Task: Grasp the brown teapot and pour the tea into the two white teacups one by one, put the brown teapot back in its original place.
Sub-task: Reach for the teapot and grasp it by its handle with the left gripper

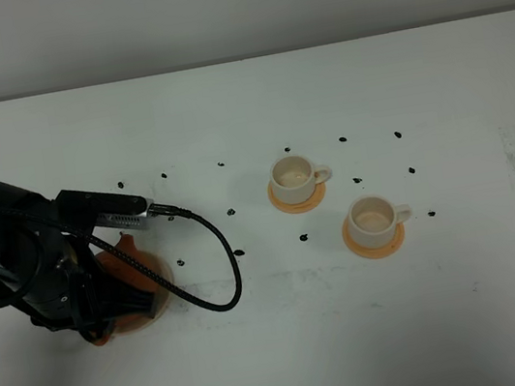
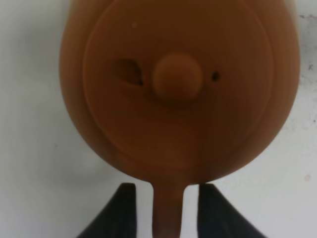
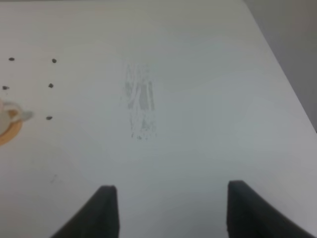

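**Left end effector** (image 2: 167, 188): the jaws are parted and set astride the loop handle (image 2: 167, 213) of the teapot (image 2: 198, 124), one black finger on each side. A sliver of white counter (image 2: 29, 148) shows between each finger and the handle, so nothing is gripped yet. The straddle looks deliberate, since the handle is the one narrow part of a round body too wide for the jaws.

**Teapot:** it stands upright at the left of the counter, under the left arm and well apart from the cups. The lid is seated, with its knob (image 2: 177, 77) at the centre. The surface is matte terracotta clay, seemingly unglazed. The lid carries a pin-sized hole on one side of the knob and a dark dent on the other. A flat plate or coaster can be made out beneath it.

**Cups:** the far cup (image 1: 292, 178) and near cup (image 1: 374, 217) are smooth and cream-white, each with a side handle. Each sits mouth up on a flat orange coaster (image 1: 375, 243). They are staggered and not touching, which leaves each mouth open to a pour. The interiors look pale, so both are judged unfilled.

**Right end effector** (image 3: 172, 191): the jaws are wide apart and hold nothing. It hangs over bare counter by a scuffed patch (image 3: 141, 104), and is judged to be parked clear of the work.

**Counter:** it is white and smooth, with small black dots (image 1: 231, 212) among the cups.
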{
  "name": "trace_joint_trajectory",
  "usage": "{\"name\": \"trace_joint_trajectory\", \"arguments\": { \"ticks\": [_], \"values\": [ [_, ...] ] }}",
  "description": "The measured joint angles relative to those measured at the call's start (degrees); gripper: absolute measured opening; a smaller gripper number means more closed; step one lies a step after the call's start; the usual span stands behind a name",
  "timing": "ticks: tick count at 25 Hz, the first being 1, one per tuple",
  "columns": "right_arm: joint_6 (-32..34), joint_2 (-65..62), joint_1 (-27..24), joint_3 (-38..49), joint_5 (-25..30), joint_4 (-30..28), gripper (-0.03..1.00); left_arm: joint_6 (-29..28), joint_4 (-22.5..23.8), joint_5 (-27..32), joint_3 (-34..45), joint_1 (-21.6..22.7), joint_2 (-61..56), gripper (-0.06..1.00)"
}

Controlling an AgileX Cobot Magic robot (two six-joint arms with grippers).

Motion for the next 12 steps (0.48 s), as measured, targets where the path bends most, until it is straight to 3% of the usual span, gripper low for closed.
{"name": "trace_joint_trajectory", "arguments": {
  "ticks": [3,12],
  "values": [
    [0.00,0.00,0.00,0.00,0.00,0.00,0.47,1.84,-0.08,0.18,0.00,0.00,0.06,0.09],
    [0.00,0.00,0.00,0.00,0.00,0.00,0.47,4.52,-0.03,0.31,0.00,0.05,0.06,0.08]
  ]
}}
